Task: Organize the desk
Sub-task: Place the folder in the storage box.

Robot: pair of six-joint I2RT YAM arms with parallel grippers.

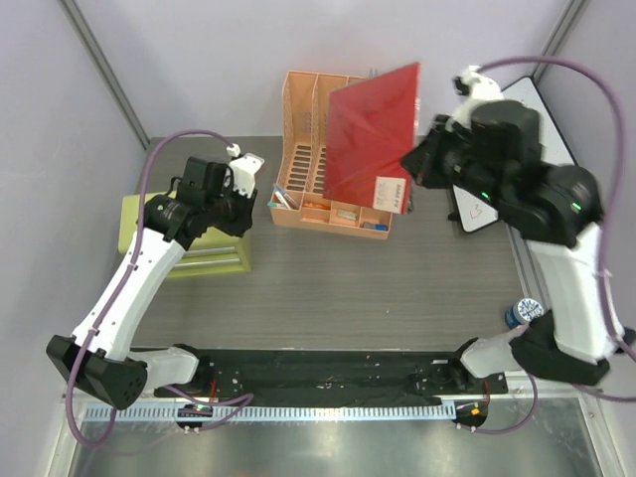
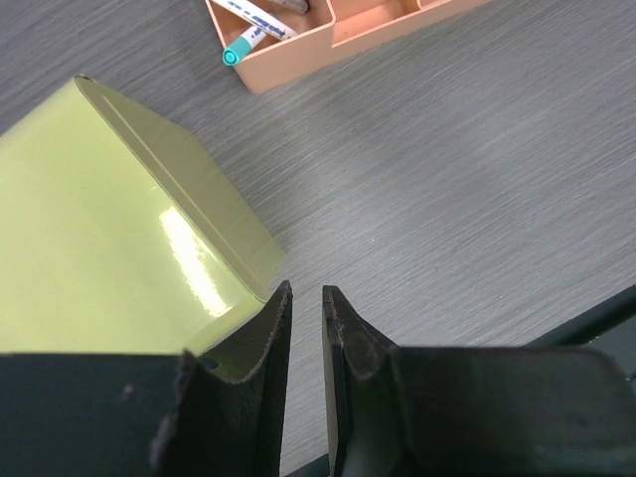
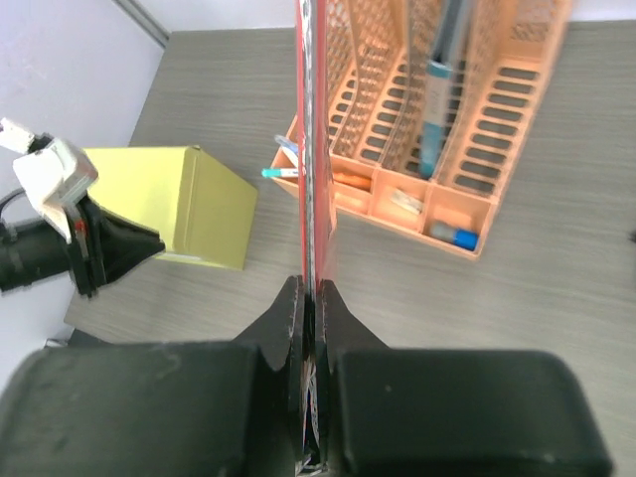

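Note:
The desk (image 1: 378, 288) is a dark grey wood-grain top. My right gripper (image 1: 409, 164) is shut on the right side edge of a flat red folder (image 1: 373, 129) and holds it upright in the air over the orange mesh file rack (image 1: 303, 149). In the right wrist view the folder (image 3: 316, 149) runs edge-on up from the gripper (image 3: 310, 288), above the rack's left slots (image 3: 447, 119). My left gripper (image 1: 246, 199) hovers by the lime-green cabinet (image 1: 214, 256). Its jaws (image 2: 306, 293) stand almost together with a thin gap and hold nothing.
The rack's front tray (image 2: 328, 35) holds a teal-capped marker (image 2: 243, 45) and small items. A blue-grey flat item stands in one slot. A white board (image 1: 477, 214) lies at the far right behind my right arm. A small blue object (image 1: 522, 313) sits at the desk's right edge.

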